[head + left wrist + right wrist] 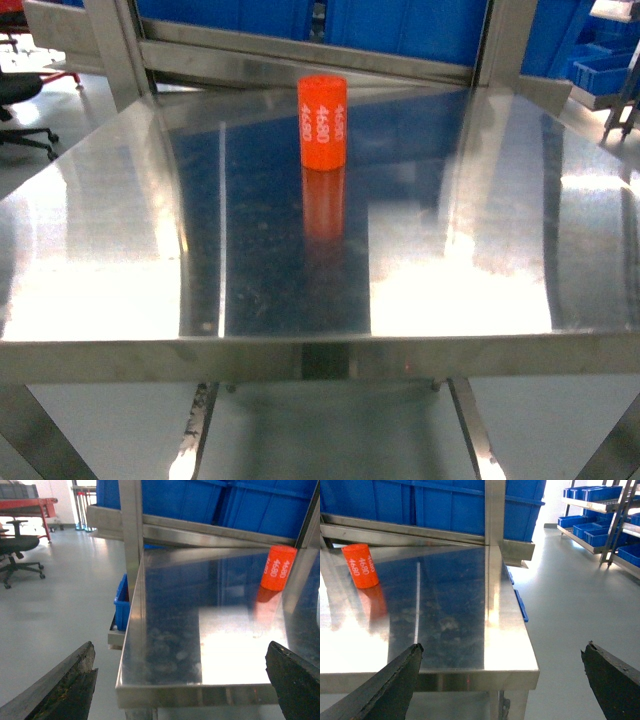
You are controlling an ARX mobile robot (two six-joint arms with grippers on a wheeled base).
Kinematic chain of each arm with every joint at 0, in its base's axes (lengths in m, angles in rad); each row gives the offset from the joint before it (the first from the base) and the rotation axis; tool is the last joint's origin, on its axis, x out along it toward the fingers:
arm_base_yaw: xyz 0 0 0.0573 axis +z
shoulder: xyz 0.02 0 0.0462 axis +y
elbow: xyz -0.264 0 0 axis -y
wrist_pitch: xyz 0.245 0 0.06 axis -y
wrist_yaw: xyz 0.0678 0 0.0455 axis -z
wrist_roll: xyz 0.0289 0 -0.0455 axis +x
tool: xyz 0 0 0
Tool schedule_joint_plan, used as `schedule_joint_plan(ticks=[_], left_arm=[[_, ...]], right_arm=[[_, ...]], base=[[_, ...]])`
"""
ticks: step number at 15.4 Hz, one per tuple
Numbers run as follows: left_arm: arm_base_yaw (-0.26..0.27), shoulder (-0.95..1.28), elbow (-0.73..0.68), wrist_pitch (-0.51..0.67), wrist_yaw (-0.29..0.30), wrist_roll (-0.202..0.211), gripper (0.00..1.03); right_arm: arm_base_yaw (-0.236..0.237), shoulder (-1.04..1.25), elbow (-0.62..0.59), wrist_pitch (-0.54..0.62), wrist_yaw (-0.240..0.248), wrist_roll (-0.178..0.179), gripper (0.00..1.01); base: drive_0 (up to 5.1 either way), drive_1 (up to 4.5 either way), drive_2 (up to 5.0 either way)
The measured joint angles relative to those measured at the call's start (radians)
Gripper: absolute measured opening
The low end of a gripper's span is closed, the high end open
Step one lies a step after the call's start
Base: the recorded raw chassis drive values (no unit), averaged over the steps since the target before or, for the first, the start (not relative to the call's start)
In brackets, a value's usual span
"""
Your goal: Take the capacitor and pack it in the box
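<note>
Capacitor [322, 121] stands upright, untouched, on your steel desk [480, 260] before blue bins [420, 502]; both pincers gape open, far short of it; no box in view.

Steel table [120, 250]: polished top, heavily reflective, bright glare patches near-left and near-right, dark scuffed band down the middle. Only item on it is the capacitor [322, 121], orange-red cylinder, upright, white "4680" print on its side. It sits near the centre, well short of the back edge, with its reflection directly below it on the surface.
</note>
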Motion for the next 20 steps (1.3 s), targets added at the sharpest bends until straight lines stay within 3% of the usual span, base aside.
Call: schedule_joint_plan(ticks=[16,17,18,19,20], left_arm=[[0.0,0.0,0.0,0.0,-0.001,0.0,0.98],[-0.019,0.017,0.01,-0.036,-0.061,-0.016,0.98],[-0.033,0.199,0.037,0.068,-0.201,-0.055,0.98],[0.044,0.505,0.113,0.311,-0.214,-0.067,0.98],[0.057,0.669,0.166,0.451,-0.175,-0.068,0.98]], right_arm=[[0.0,0.0,0.0,0.0,0.0,-0.001,0.98],[0.0,0.0,0.0,0.0,0.0,-0.001,0.98],[0.0,0.0,0.0,0.0,0.0,-0.001,0.98],[0.0,0.0,0.0,0.001,0.0,-0.001,0.98],[0.0,0.0,0.0,-0.001,0.0,0.0,0.98]], base=[[0.0,0.0,0.0],[0.0,0.0,0.0],[0.0,0.0,0.0],[0.0,0.0,0.0],[0.0,0.0,0.0]])
